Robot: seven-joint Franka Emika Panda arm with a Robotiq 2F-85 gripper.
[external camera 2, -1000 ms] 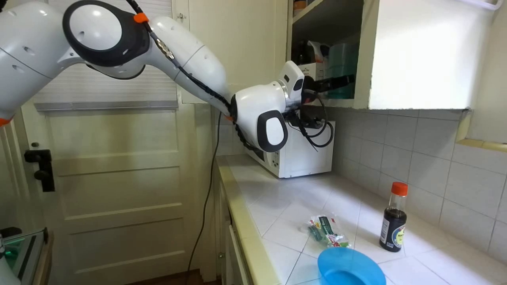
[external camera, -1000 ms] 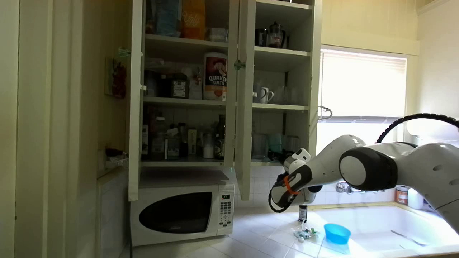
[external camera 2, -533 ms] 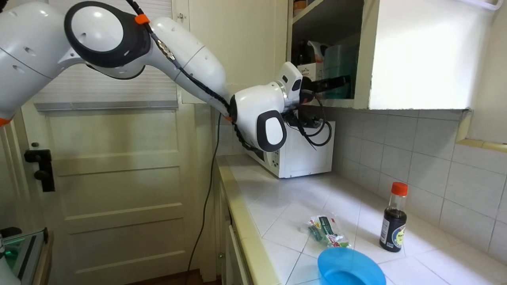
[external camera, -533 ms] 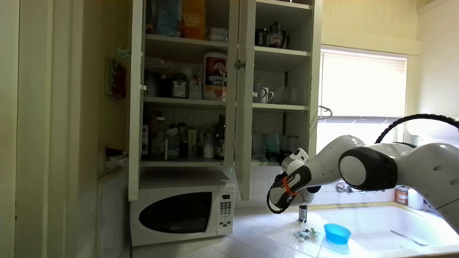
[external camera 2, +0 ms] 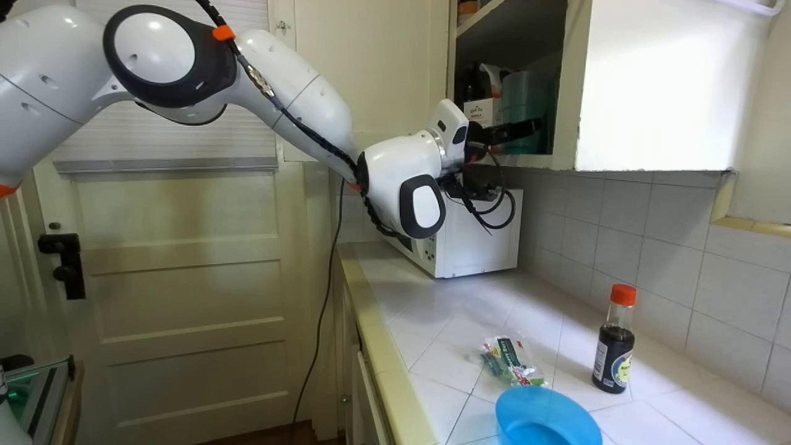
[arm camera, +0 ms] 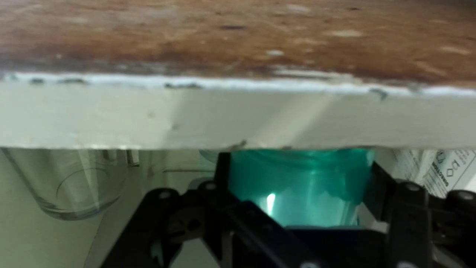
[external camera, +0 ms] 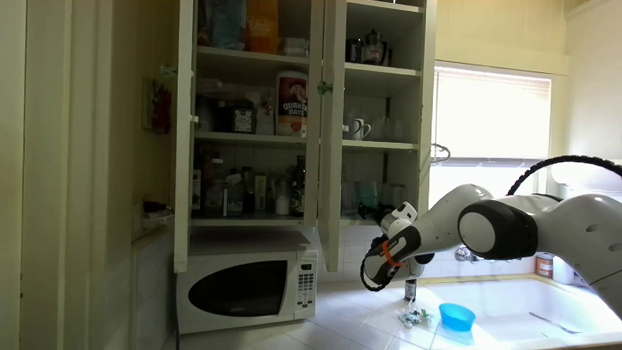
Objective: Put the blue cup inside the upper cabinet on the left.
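Shifting slightly toward the microwave [external camera: 248, 282], my arm [external camera 2: 296, 89] is sloping down, its end effector [arm camera: 299, 169] pinching the blue-green cup [arm camera: 308, 201].

The white arm [external camera 2: 303, 86] has black-ringed joints [external camera 2: 154, 48]; dark cables [external camera 2: 513, 207] loop below the black gripper [arm camera: 299, 179], an orange band [external camera 2: 224, 33] well behind.
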